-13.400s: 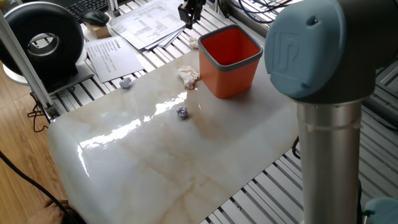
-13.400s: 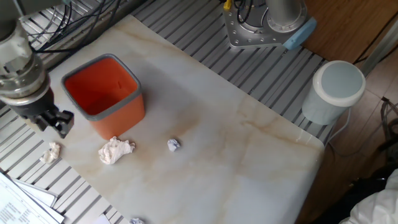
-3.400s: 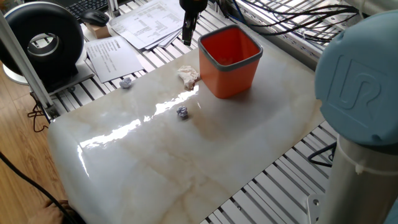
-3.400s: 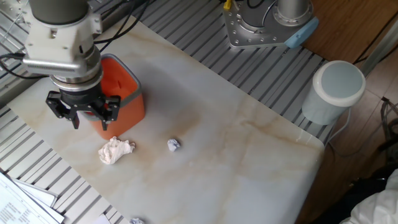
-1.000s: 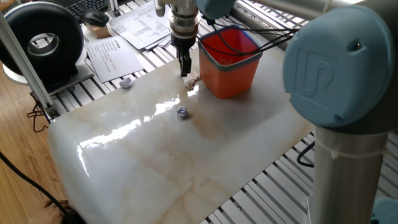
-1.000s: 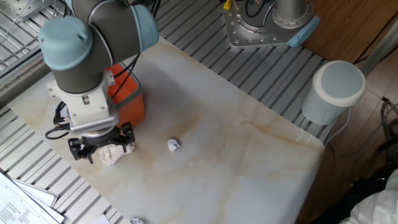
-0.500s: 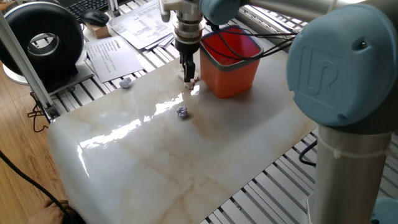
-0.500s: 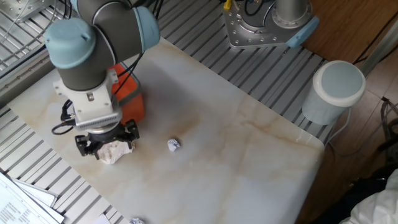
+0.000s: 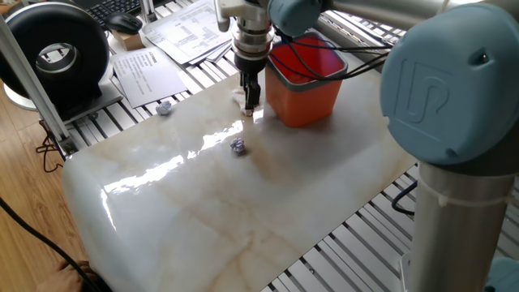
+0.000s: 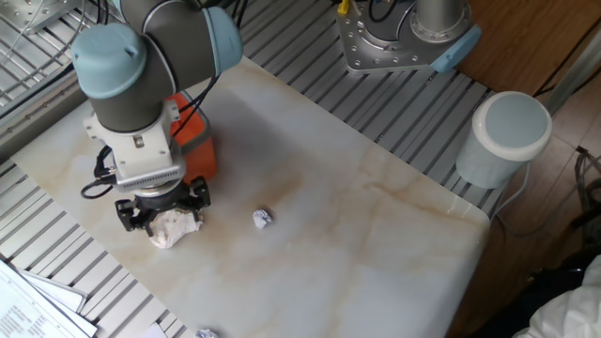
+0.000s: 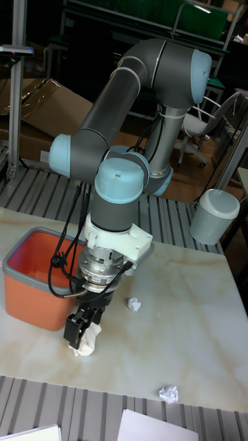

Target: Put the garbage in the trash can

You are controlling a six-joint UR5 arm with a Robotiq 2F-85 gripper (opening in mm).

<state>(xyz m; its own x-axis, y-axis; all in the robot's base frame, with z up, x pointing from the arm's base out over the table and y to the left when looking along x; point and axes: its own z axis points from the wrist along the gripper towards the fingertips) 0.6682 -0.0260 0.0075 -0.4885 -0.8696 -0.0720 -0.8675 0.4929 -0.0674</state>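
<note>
My gripper [image 10: 161, 218] is down over the cream-white tissue wad [image 10: 175, 229], one piece of the garbage, its open fingers standing on either side of it. The wad lies on the marble slab just in front of the orange trash can [image 10: 194, 150]. In the tall fixed view the gripper [image 11: 80, 329] half hides the wad [image 11: 87, 344] beside the trash can [image 11: 27, 293]. One bluish paper ball [image 10: 262, 219] lies a little way off on the slab. Another ball [image 9: 165, 107] rests at the slab's edge near the paper sheets.
A white lidded cylinder [image 10: 508, 136] stands past the slab's corner. Printed sheets [image 9: 150, 71] and a black round device [image 9: 57, 53] lie on the slatted table behind the slab. The arm's base [image 10: 404, 38] is bolted at the far side.
The gripper has sunk a little lower around the tissue wad over the last second. A few seconds ago it hung beside the trash can.
</note>
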